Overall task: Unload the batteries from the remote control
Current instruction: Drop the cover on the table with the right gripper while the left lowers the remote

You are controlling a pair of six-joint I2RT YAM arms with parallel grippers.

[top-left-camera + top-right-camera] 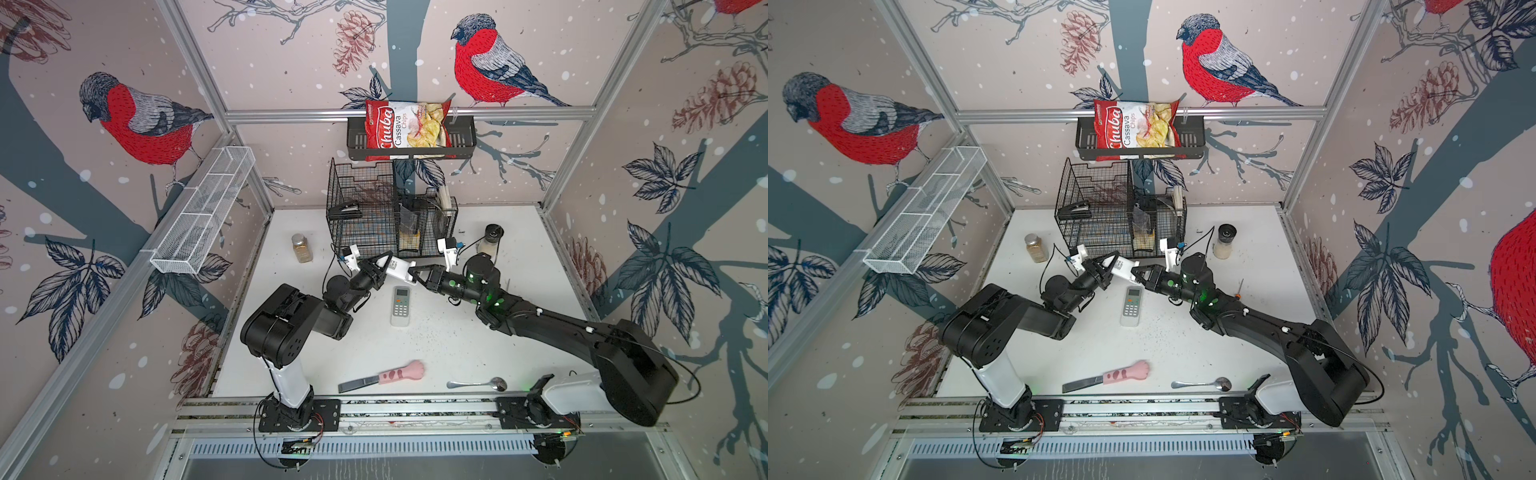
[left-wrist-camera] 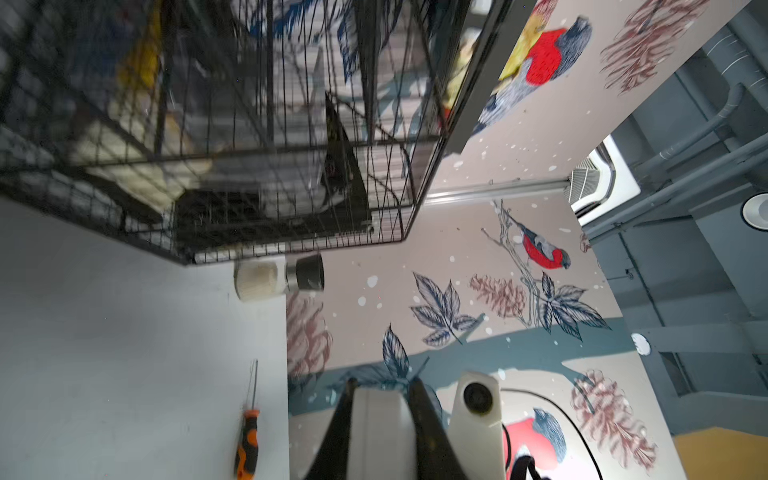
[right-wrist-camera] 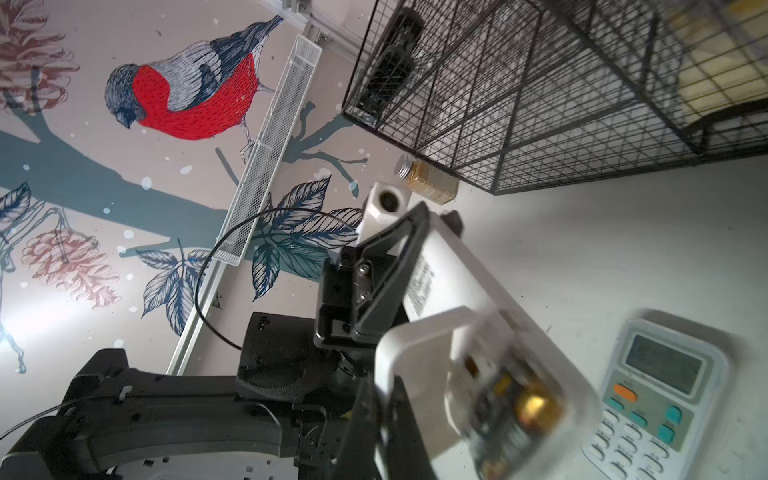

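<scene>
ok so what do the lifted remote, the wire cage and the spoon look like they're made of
The lifted remote looks like white moulded plastic: a smooth, faintly glossy shell. The wire cage seems to be thin metal wire with a matt black coating, judging by its open grid. The spoon is probably polished steel: silvery, with bright reflections.

The lifted remote (image 1: 400, 267) is coloured white; the table remote (image 3: 648, 415) is dotted with orange and teal buttons on white.
</scene>
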